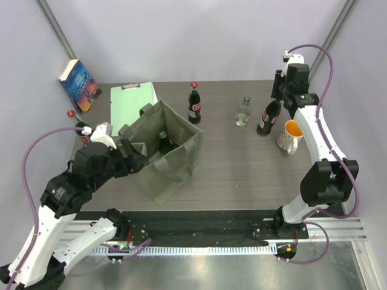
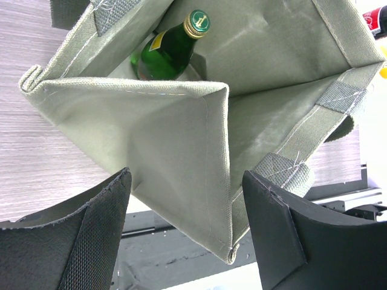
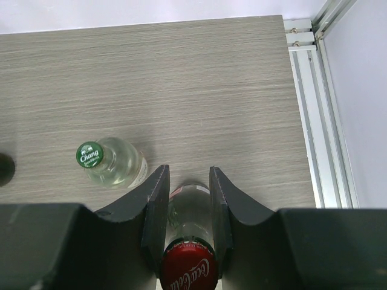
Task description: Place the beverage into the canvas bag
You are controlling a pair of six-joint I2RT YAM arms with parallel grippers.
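Cola bottle, far right of table: gripped, not yet bagged.
My right gripper is closed on its neck; it stands well apart from the canvas bag at near left, which already holds one green bottle. My left gripper gapes astride the bag's corner. Lift, carry, drop remain.

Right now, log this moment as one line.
phase: grasping | right hand: shut on dark red-capped cola bottle | left hand: open, straddling olive-grey canvas bag corner | in bag: green glass bottle
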